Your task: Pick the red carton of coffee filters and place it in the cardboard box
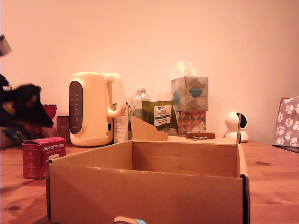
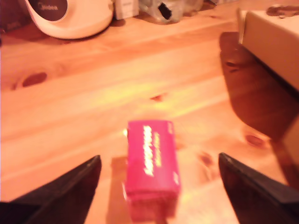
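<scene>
The claw [image 2: 159, 186] is released, jaws spread wide above the carton [image 2: 153, 163], which stands on the tabletop [image 2: 93, 93] just left of the box [image 1: 149, 186] in the exterior view. Best to descend centred and close across its narrow sides.

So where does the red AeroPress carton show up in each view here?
Exterior view: the red carton of coffee filters stands on the wooden table at the exterior view's left, beside the cardboard box, in front of the cream kettle.
Wrist view: the carton lies on the table between the two dark fingers of the open claw.
Shared landmark: the kettle, beyond the carton in both.
</scene>
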